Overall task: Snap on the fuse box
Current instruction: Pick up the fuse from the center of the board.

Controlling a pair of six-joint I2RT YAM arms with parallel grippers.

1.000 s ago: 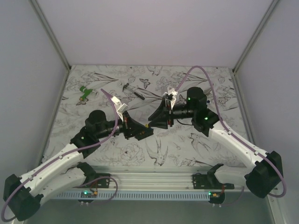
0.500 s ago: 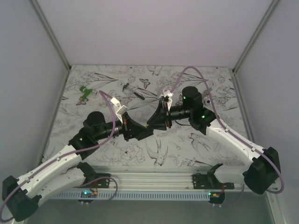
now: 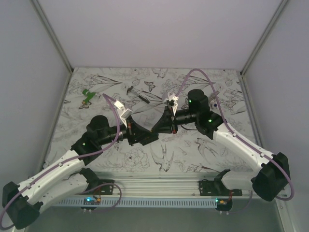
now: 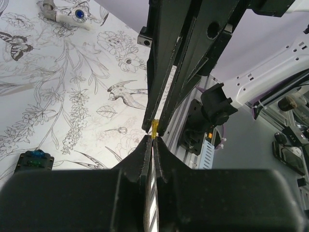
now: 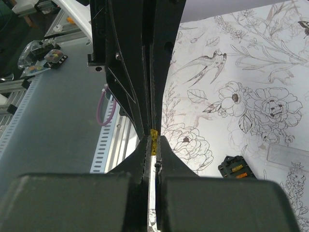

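Observation:
The fuse box (image 5: 235, 168), small and black with orange specks, lies on the patterned table beyond the tips of my right gripper; it also shows in the left wrist view (image 4: 33, 161). The arms hide it in the top view. My left gripper (image 3: 152, 133) and right gripper (image 3: 156, 128) meet tip to tip above the table's middle. A small yellow piece (image 4: 154, 128) sits pinched between the tips of both. In the left wrist view my left gripper (image 4: 153, 141) is shut on it, and in the right wrist view my right gripper (image 5: 153, 143) is shut on it (image 5: 154, 133).
A small green piece (image 3: 88, 95) lies at the far left and a thin dark tool (image 3: 137, 94) at the far middle. A small white-grey part with a blue dot (image 4: 65, 12) lies far right. A clear flat piece (image 5: 287, 157) lies beside the fuse box. An aluminium rail (image 3: 159, 186) runs along the near edge.
My right gripper has closed, and the left arm has shifted a little. The two grippers' tips are together, as before.

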